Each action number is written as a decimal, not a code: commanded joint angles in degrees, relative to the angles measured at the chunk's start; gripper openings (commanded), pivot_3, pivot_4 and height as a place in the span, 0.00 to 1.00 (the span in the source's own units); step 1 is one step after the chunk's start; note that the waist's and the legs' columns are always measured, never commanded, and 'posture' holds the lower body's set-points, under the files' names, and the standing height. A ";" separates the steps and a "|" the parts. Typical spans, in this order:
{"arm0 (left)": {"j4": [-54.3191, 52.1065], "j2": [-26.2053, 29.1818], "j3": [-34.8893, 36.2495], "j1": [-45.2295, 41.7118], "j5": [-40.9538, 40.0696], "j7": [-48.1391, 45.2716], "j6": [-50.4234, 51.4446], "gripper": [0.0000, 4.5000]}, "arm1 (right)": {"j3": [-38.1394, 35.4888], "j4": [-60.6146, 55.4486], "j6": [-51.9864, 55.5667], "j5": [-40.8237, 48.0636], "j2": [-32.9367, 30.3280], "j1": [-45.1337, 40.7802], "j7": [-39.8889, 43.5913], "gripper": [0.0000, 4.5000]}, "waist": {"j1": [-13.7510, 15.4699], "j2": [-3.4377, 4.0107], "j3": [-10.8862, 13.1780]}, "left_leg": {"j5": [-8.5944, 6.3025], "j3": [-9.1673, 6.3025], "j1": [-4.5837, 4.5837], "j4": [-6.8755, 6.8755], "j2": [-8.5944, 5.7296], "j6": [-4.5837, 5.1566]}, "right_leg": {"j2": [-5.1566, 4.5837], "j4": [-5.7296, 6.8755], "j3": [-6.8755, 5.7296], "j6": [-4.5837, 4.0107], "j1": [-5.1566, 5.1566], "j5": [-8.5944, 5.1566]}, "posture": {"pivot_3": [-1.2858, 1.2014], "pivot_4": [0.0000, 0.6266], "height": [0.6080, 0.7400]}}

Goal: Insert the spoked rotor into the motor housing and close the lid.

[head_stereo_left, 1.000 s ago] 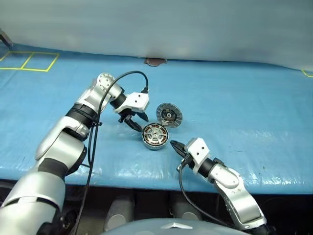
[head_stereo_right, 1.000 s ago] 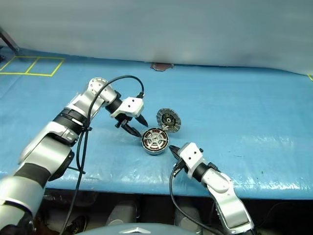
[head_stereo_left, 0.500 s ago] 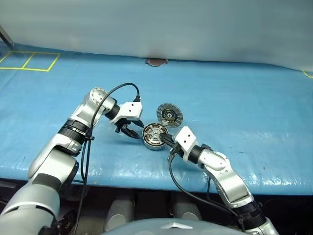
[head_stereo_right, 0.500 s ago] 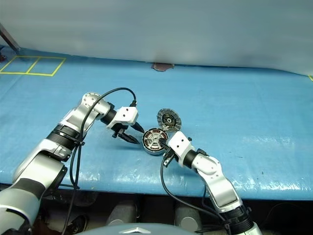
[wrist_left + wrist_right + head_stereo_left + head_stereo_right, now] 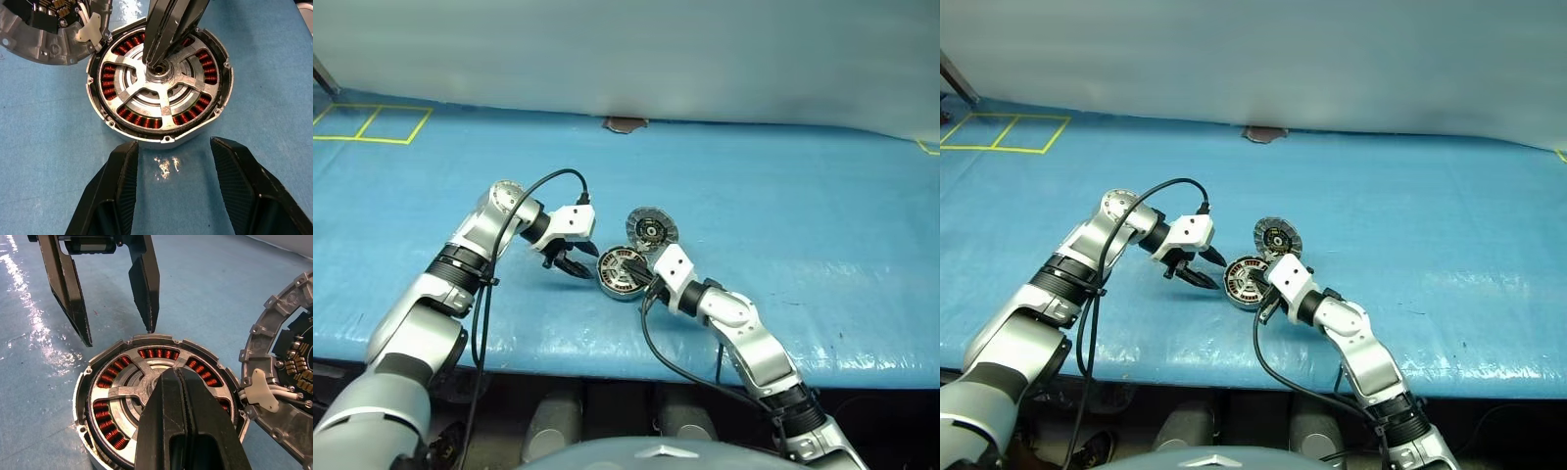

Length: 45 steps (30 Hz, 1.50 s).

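While the spoked rotor (image 5: 159, 93) sits inside the motor housing (image 5: 161, 139), its silvery spokes lie flat over the ring of coppery windings, and the housing stands on the blue tabletop (image 5: 783, 196) a little left of the centre of the head views. The lid (image 5: 652, 228) is open: it stands tilted just above and to the right of the housing in the head frame, joined to the housing's rim, with its ribbed inner face and dark centre turned toward the camera.

The right end effector (image 5: 183, 382) is closed, its two black fingers pressed together with nothing between them, and its tip rests on the hub of the rotor. It comes in from the lower right of the head frame.

The left end effector (image 5: 171, 161) is open and holds nothing. Its fingers (image 5: 120, 181) are spread apart and point down at the tabletop just beside the left edge of the housing, apart from it in the left wrist view. A black cable (image 5: 538, 191) arcs over the left arm.
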 commanded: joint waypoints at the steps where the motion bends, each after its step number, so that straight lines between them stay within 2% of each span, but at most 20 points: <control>1: -2.54 0.44 1.53 -0.12 -0.38 0.00 0.43 0.56 | 0.52 1.33 -0.58 -0.31 0.58 0.34 -0.05 0.00 | -0.07 0.00 0.00 | 0.00 0.03 0.10 -0.03 0.01 0.00 | 0.00 0.00 0.03 -0.02 0.07 -0.01 | 0.52 0.24 1.00; 15: -1.90 0.49 3.12 0.38 -0.87 0.17 0.72 0.56 | -1.05 -12.90 3.59 -1.64 0.31 -0.46 -3.87 0.00 | -0.04 0.00 0.00 | 0.01 0.06 0.21 -0.37 0.03 -0.01 | 0.00 -0.02 0.06 -0.11 0.00 -0.08 | 0.52 0.24 1.00; 19: -1.87 0.41 3.60 0.80 -1.37 0.25 0.94 0.56 | -1.39 -15.52 7.27 -4.05 0.09 -1.04 -6.69 0.00 | 0.01 0.01 0.01 | 0.01 0.06 0.21 -0.36 0.03 -0.01 | 0.00 -0.02 0.06 -0.12 0.00 -0.08 | 0.52 0.24 1.00; 26: -2.40 0.67 4.29 2.48 -2.31 -0.34 0.41 0.56 | -4.26 -20.61 15.07 -3.06 -1.99 -4.11 -6.27 0.00 | 0.01 0.02 0.01 | 0.01 0.06 0.19 -0.39 0.03 -0.01 | -0.01 -0.03 0.06 -0.14 -0.02 -0.09 | 0.52 0.24 1.00; 35: -3.62 0.30 5.26 3.85 -3.19 0.16 0.80 0.56 | -9.70 -16.70 16.73 -1.91 -6.43 -11.68 -5.08 0.00 | 0.03 0.02 0.01 | 0.01 0.07 0.19 -0.51 0.02 -0.01 | -0.04 -0.11 0.05 -0.14 -0.03 -0.09 | 0.52 0.24 1.00; 45: -4.87 0.62 6.31 4.77 -4.67 -0.12 0.60 0.56 | -15.96 -9.25 15.16 3.91 -8.99 -13.34 -1.22 0.00 | 0.03 0.02 0.02 | 0.01 0.09 0.17 -0.60 0.00 -0.01 | -0.07 -0.21 0.05 -0.14 -0.04 -0.09 | 0.52 0.24 1.00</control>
